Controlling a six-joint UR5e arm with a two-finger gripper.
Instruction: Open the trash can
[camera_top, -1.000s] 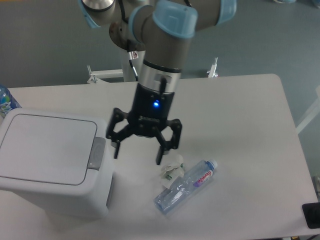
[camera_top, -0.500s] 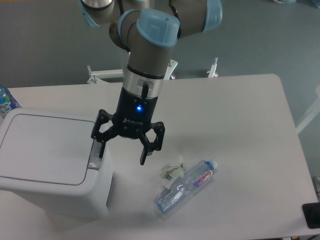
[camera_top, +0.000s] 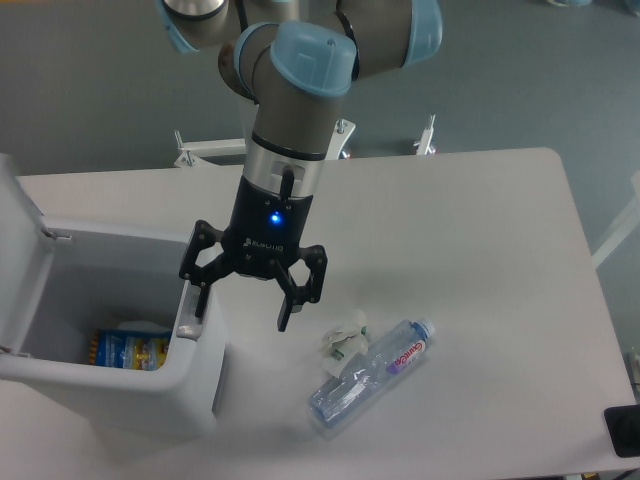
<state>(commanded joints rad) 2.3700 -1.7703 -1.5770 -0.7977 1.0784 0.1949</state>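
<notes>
End effector (camera_top: 245, 307) spread, trash can (camera_top: 110, 340) open, white table (camera_top: 480, 250), grey floor (camera_top: 100, 90)

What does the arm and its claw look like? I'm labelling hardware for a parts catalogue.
The arm has silver-grey tube segments with light-blue joint caps and a thin black cable at the wrist. The claw is black, with two linked fingers, a glowing blue light and small white lettering, too small to read.

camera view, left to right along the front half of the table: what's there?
trash can, lid up → tool, one finger at the bin's grey tab → crumpled white scrap → clear plastic bottle → dark object at the right edge.
</notes>
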